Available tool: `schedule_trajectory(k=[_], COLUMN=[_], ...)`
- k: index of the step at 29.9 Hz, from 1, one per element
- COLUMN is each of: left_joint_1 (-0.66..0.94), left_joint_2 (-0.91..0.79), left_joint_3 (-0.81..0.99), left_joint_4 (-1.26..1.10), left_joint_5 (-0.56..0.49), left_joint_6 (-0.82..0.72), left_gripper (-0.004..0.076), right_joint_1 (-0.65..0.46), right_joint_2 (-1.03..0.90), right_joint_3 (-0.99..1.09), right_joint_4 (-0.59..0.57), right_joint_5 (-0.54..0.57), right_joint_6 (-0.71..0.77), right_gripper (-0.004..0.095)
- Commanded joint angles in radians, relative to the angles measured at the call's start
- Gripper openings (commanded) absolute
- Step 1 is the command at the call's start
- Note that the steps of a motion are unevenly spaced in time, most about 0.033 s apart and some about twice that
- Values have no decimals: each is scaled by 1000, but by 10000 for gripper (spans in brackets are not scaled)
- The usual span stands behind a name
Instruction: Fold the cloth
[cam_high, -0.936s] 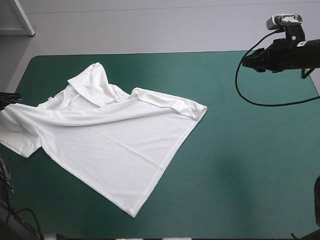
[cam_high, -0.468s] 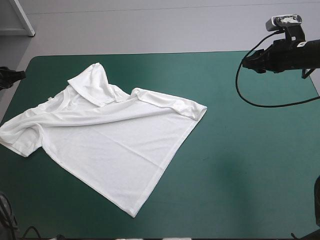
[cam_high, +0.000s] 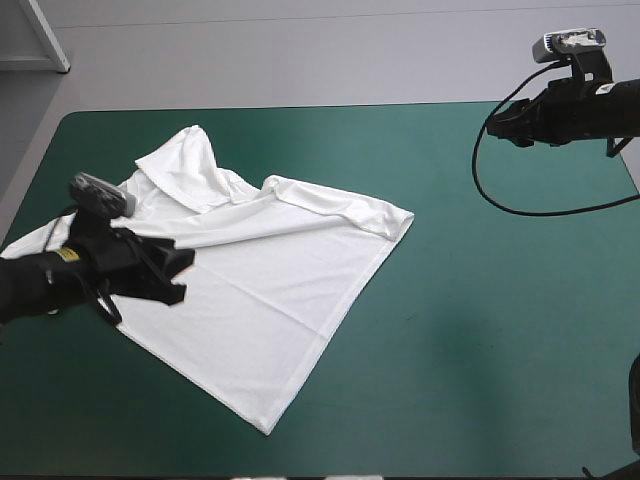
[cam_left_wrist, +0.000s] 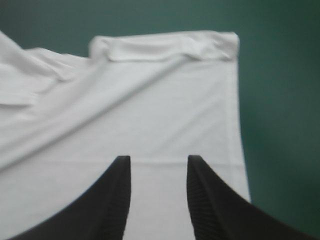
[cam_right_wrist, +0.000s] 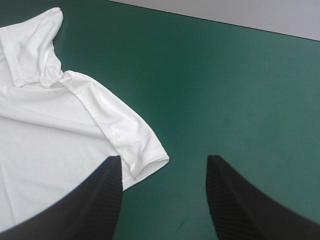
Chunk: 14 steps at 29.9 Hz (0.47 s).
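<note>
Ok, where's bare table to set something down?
The right half of the table is bare teal-green cover, from the T-shirt to the right edge; a strip along the far edge too. The left half is crowded: the T-shirt, the left jaws open over it.

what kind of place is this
Probably a robot lab bench: a teal-green table, a white T-shirt lying on it, and the left tool and right tool open over it.

Count: one white short-sleeved fabric T-shirt (cam_high: 270, 270); one desk with a teal-green cover (cam_high: 480, 330); two pairs of broad black fin-shaped jaws, one pair per arm.
</note>
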Motion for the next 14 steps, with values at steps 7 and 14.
schedule_trajectory(k=[7, 14], left_joint_1=[-403, -655], left_joint_2=[-60, -58], left_joint_3=[283, 371], left_joint_4=[-47, 158], left_joint_5=[67, -82], left_joint_6=[116, 218], left_gripper=[381, 386], right_joint_1=[-3, -3], right_joint_2=[-48, -48], right_joint_3=[-24, -24], right_joint_4=[57, 69], right_joint_5=[-41, -41], right_joint_6=[-5, 0], right_gripper=[490, 490])
